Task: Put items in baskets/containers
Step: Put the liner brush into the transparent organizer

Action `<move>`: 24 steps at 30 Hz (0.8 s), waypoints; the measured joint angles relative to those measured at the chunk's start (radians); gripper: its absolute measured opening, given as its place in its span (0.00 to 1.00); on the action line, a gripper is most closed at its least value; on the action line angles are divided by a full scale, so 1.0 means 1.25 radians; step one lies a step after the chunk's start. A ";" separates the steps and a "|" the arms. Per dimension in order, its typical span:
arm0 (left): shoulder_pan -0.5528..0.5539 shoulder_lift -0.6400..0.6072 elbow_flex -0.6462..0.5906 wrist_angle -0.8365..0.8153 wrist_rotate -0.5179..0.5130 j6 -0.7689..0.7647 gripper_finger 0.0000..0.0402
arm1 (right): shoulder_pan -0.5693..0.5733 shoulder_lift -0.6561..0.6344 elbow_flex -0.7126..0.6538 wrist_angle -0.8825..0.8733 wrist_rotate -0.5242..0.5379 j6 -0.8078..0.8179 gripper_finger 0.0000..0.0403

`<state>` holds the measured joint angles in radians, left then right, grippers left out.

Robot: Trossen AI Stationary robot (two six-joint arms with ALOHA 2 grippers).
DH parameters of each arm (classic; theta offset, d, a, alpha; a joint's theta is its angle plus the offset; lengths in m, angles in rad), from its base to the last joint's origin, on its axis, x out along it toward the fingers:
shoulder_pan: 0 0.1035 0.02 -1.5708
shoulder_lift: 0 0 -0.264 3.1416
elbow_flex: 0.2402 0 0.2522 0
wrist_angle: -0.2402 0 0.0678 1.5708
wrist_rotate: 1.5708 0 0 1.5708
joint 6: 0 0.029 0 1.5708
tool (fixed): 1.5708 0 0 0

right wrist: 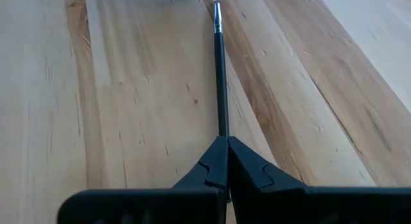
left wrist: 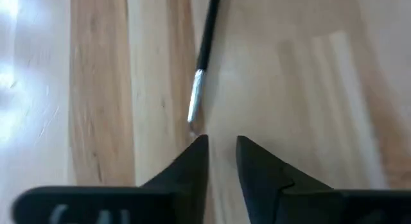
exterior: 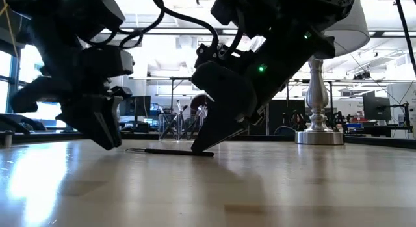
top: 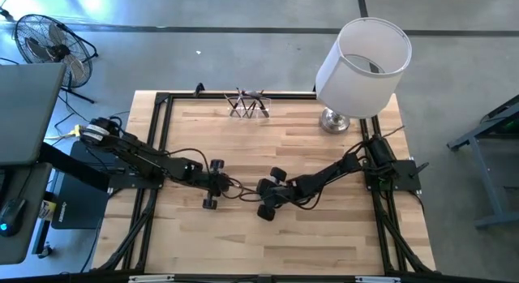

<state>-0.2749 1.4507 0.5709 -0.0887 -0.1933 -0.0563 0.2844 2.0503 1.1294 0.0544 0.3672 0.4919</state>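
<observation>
Wood-topped table (top: 324, 234), mid-task: my right gripper (right wrist: 226, 150) is clamped on the tail of a slim makeup brush (right wrist: 220, 83) lying flat, well short of the clear holder (top: 248, 105) — my left gripper (left wrist: 221, 150), slightly parted beside the ferrule, could knock it loose.

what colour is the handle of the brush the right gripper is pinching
Black, with a silver ferrule at the far end. The brush shows best in the right wrist view, pinched by the right gripper.

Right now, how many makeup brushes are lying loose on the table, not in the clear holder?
1 visible: a slim dark brush lies flat at mid-table, its handle end pinched by the right gripper, its silver tip just ahead of the left gripper. The arms could hide others.
</observation>
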 joint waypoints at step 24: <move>0.101 0.068 0.001 0.085 0.178 0.020 0.32 | 0.003 -0.002 0.001 -0.001 -0.039 -0.017 0.00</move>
<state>-0.1482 1.5363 0.5722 0.0174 0.0292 -0.0317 0.2886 2.0480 1.1309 0.0528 0.3180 0.4702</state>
